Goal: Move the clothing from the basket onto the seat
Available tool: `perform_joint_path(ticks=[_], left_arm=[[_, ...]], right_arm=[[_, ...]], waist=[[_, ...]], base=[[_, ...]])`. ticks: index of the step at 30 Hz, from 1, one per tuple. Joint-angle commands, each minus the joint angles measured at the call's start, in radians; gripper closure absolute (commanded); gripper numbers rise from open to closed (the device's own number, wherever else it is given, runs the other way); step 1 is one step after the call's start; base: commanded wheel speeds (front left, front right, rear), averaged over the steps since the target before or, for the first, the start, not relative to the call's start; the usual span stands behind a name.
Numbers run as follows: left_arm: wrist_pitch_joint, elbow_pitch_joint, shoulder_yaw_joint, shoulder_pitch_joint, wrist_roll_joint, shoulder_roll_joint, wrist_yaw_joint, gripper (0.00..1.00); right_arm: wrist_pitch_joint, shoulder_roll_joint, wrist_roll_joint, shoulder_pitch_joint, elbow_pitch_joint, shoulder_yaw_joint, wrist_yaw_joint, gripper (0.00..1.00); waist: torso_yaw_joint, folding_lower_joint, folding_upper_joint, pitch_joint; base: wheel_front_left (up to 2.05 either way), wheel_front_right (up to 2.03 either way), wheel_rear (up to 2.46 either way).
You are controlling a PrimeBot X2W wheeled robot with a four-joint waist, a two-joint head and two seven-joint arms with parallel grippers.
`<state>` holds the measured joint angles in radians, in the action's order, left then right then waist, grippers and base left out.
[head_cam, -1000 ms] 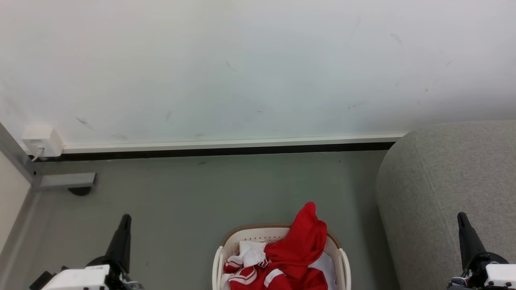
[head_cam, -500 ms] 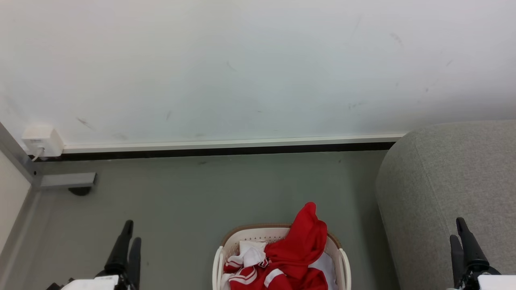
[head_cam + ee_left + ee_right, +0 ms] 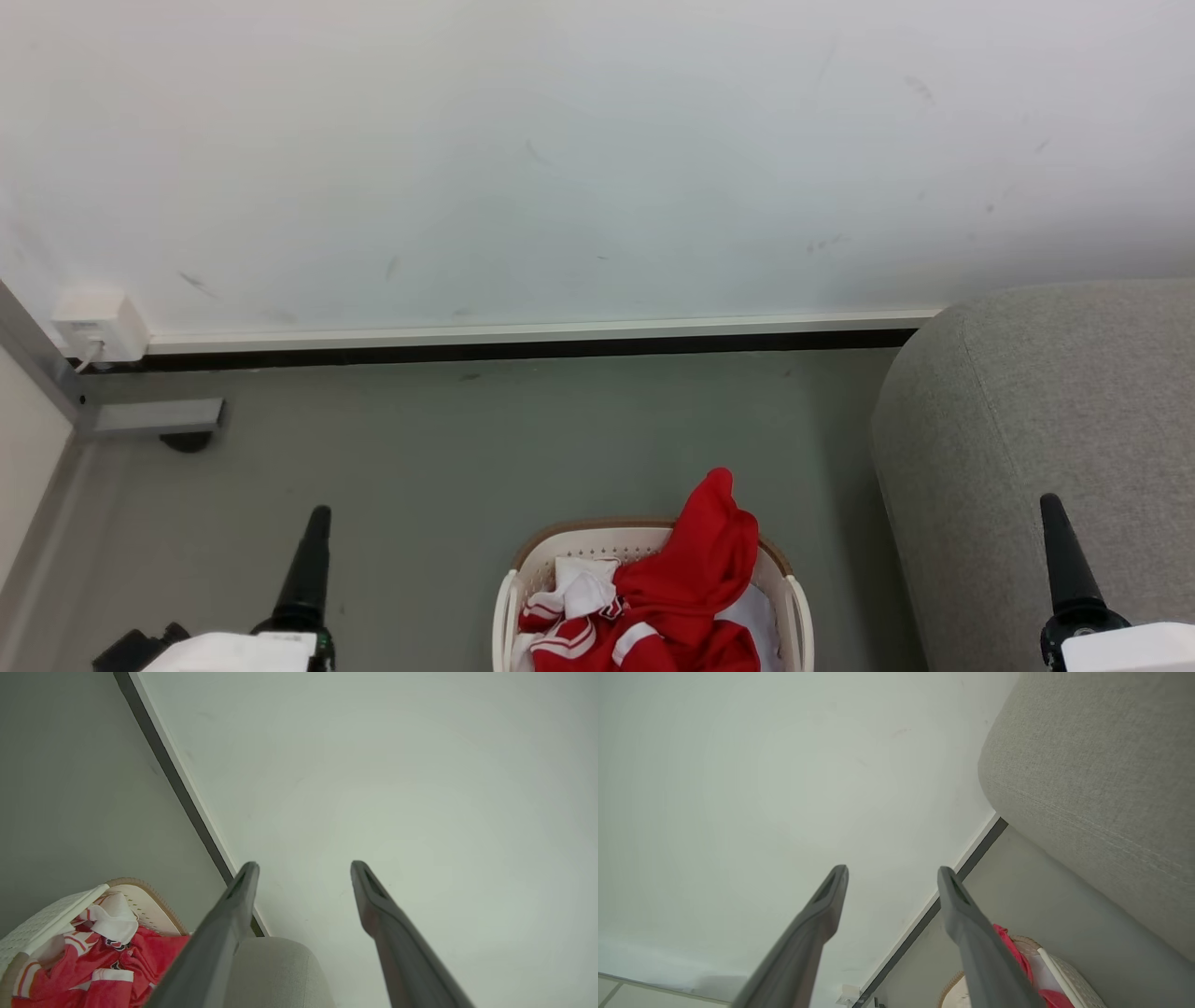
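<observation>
**Inspector:** Left of the small cream-white perforated plastic basket with the brown rim [image 3: 509, 607], the left gripper [image 3: 304, 864] hangs above the grey floor [image 3: 467, 448]. Its two long dark fingers [image 3: 219, 933] are spread wide with nothing between them.

**Assistant:** And the load?

**Inspector:** The soft red garments with white stripes [image 3: 691, 579] lie heaped inside the basket, one red fold standing above its far rim. Just right of the basket stands the large grey woven-fabric seat [image 3: 1046, 401], with no garment on the part that shows. Further right of the basket, by that seat, the right gripper [image 3: 893, 869] is likewise spread wide and empty.

**Assistant:** Risks from here?

**Inspector:** Judged, not observed: the transfer is not begun. The garments look tangled, so a pinch on one fold may drag several. It may also slip partway and drop cloth on the floor right of the basket. The basket looks light, and a hem snagged in its holes could lift or tip it. A careless descent could strike the rim.
</observation>
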<state>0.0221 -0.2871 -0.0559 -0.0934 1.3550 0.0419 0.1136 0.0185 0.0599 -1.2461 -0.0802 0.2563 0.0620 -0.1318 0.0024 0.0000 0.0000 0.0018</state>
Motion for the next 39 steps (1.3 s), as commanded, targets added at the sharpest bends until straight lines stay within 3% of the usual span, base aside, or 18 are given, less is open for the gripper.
perform_joint_path(ticks=[1, 15, 39], left_arm=[[-0.017, 0.018, 0.005, -0.026, -0.064, 0.006, -0.005, 0.0], [-0.072, 0.031, 0.018, -0.019, -0.345, 0.007, -0.014, 0.0], [-0.145, 0.029, 0.049, -0.003, -0.712, 0.009, -0.013, 0.0]], right_arm=[[-0.013, 0.017, 0.072, -0.013, -0.018, -0.01, 0.0, 0.0], [-0.068, 0.034, 0.35, -0.023, 0.005, -0.04, 0.001, 0.0], [-0.141, 0.06, 0.663, -0.025, 0.027, -0.085, 0.001, 0.0]], waist=[[0.0, 0.0, 0.0, 0.0], [-0.001, 0.0, 0.0, -0.002], [0.002, 0.0, 0.0, -0.006]], base=[[0.0, 0.0, 0.0], [0.0, 0.0, 0.0], [0.0, 0.0, 0.0]])
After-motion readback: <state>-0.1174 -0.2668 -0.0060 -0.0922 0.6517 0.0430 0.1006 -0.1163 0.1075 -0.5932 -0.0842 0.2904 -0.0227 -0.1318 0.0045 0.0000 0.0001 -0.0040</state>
